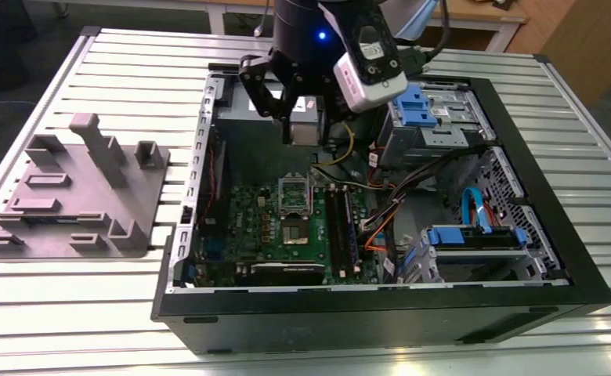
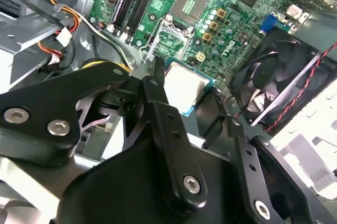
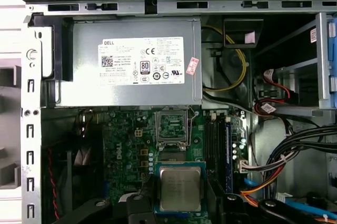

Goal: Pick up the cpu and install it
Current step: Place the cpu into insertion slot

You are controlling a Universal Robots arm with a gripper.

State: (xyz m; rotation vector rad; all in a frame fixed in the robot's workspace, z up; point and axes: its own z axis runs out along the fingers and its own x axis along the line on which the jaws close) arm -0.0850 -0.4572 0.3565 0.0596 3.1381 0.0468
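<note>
One cpu (image 3: 180, 188), a thin square chip with a pale metal top, hangs in the air over the open computer case (image 1: 389, 301), clear of the green motherboard (image 1: 284, 227) beneath it. In the first wrist view the socket (image 3: 172, 129) lies just past the chip's edge with its metal frame flipped up; the chip is not seated in it. Memory slots (image 3: 218, 145) run beside the socket. The grey power supply box (image 3: 131, 60) sits beyond it, a black fan (image 2: 279, 76) stands at one side, and bundles of cables (image 3: 284, 155) crowd the other. Blue drive brackets (image 1: 415, 106) fill a corner of the case. On the slatted table (image 1: 55, 313), at the exterior view's left, rests a grey plastic fixture (image 1: 76, 196), well apart from the case. The gripper (image 1: 305, 135) has its two black fingers (image 2: 158, 95) pressed against opposite edges of the chip, gripping it, and touches nothing else.
</note>
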